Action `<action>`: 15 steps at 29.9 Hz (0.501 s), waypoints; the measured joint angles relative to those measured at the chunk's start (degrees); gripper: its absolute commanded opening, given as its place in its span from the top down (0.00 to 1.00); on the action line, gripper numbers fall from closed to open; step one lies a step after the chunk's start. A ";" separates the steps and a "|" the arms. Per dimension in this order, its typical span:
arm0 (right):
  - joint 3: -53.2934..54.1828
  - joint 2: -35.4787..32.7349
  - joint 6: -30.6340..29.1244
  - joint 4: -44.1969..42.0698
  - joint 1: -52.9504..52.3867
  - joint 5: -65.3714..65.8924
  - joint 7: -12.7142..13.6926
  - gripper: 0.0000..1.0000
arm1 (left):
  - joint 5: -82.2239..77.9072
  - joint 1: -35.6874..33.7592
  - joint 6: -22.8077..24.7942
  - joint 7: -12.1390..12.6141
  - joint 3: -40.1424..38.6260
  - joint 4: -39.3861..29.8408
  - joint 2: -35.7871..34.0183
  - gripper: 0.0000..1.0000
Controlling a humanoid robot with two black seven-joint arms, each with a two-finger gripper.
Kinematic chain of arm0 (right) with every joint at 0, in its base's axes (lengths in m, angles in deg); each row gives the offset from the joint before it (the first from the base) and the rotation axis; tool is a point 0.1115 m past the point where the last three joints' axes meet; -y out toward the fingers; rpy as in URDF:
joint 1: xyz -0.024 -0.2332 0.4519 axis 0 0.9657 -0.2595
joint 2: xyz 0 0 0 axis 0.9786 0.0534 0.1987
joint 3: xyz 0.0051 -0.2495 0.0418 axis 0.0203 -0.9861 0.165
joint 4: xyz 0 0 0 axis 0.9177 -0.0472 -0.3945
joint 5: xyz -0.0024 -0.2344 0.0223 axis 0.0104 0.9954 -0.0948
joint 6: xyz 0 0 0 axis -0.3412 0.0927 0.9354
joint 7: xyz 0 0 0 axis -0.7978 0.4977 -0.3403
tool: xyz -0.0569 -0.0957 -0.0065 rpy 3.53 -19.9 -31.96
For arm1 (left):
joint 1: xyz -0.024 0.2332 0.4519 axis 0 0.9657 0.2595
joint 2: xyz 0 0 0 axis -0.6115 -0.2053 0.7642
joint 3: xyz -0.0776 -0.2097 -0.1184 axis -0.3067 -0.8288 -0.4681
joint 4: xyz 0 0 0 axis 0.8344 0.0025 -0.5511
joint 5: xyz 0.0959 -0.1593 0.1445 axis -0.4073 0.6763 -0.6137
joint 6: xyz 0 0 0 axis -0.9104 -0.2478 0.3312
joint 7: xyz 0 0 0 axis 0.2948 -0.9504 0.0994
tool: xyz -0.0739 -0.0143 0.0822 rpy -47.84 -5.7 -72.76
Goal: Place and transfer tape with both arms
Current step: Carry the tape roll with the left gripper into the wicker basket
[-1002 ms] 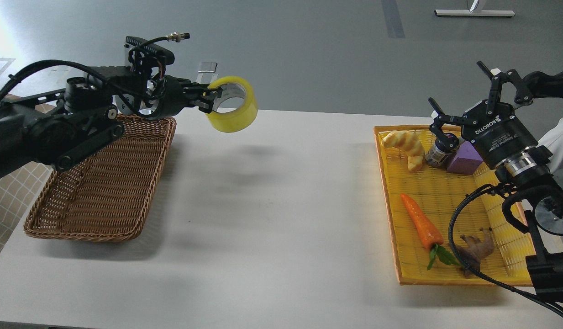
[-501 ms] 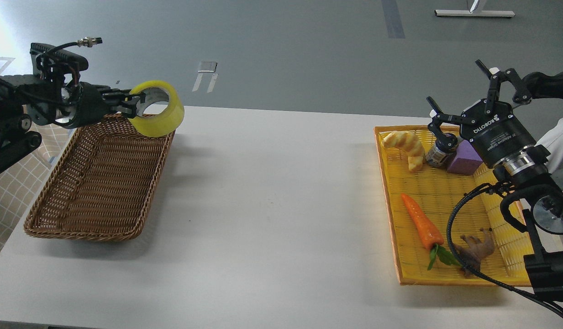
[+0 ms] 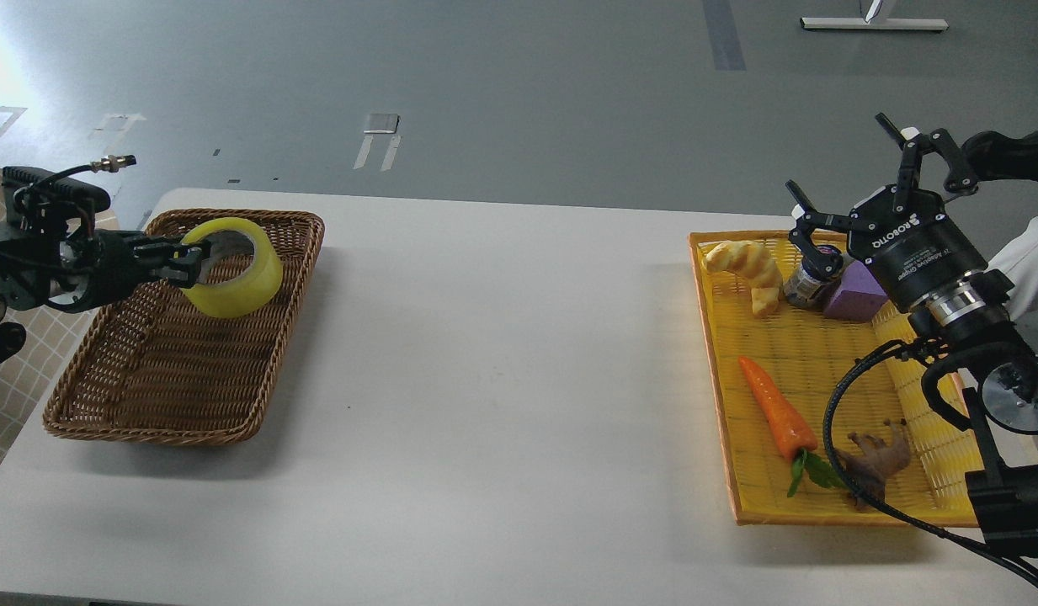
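The yellow tape (image 3: 241,282) is a wide translucent roll with a pale core. My left gripper (image 3: 190,255) is shut on its near rim and holds it over the far part of the brown wicker basket (image 3: 106,404) at the left; I cannot tell whether the roll touches the basket floor. My right gripper (image 3: 855,181) is open and empty, its fingers spread above the far end of the yellow tray (image 3: 721,404) at the right.
The yellow tray holds a croissant (image 3: 746,268), a small dark jar (image 3: 809,282), a purple block (image 3: 855,290), a carrot (image 3: 775,412) and a brown toy animal (image 3: 880,459). The white table (image 3: 502,379) lies between basket and tray. My right arm's cables hang over the tray's near right side.
My left gripper has carried the tape leftward and down, from above the table beside the basket to over the basket's inside. The right arm has barely moved.
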 measured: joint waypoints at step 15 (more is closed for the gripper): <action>-0.09 0.09 0.00 0.00 0.00 -0.01 0.00 0.00 | 0.93 5.46 -4.31 -0.07 -0.09 4.86 0.91 1.00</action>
